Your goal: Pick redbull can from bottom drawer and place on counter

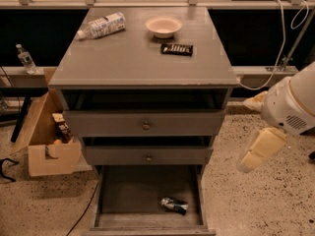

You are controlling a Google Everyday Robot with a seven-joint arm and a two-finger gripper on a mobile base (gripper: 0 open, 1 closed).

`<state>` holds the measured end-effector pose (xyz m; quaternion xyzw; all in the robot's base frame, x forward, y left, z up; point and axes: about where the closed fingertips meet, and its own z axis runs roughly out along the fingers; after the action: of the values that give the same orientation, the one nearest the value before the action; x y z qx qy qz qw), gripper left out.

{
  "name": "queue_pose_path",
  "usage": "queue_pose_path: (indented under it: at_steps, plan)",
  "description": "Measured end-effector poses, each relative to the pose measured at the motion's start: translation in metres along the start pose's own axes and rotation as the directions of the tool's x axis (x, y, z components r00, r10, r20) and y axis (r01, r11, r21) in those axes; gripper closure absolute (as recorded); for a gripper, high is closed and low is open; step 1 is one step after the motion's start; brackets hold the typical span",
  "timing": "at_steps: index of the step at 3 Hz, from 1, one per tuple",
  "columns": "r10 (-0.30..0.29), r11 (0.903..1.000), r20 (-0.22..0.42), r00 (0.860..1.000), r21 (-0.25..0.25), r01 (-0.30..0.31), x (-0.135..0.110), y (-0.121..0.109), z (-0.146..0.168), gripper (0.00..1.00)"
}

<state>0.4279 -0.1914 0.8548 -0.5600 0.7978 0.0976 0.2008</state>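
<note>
Lying on its side toward the front right of the bottom drawer, the redbull can is untouched, its paler end pointing left. The drawer stands pulled out beneath the 2 upper drawers, so the can is open to a reach from above.

The gripper hangs to the right of the cabinet, roughly level with those 2 upper drawers and well apart from the can (it is fully open; nothing shows in its hold). I judge the task to be at its 1st step, the approach, with the grasp not yet made.

The next move calls for bringing the gripper leftward and down into the drawer, clearing the low right wall and lining up across the can's slim body.

The counter carries 1 water bottle, 1 bowl and 1 candy bar toward its back; its front half looks free for the can.
</note>
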Motion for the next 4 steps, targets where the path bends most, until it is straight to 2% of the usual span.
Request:
queue_pose_path:
  at_steps: [2,3,4]
  plan:
    - [-0.014,0.9999,-0.007,1.0,-0.01,0.013,0.005,0.004,0.015,0.0]
    - [-0.04,0.9985,0.01,0.999,-0.037,0.04,0.04,0.007,0.078,0.0]
    - [-0.063,0.9969,0.028,0.998,-0.044,0.065,0.066,0.009,0.136,0.0]
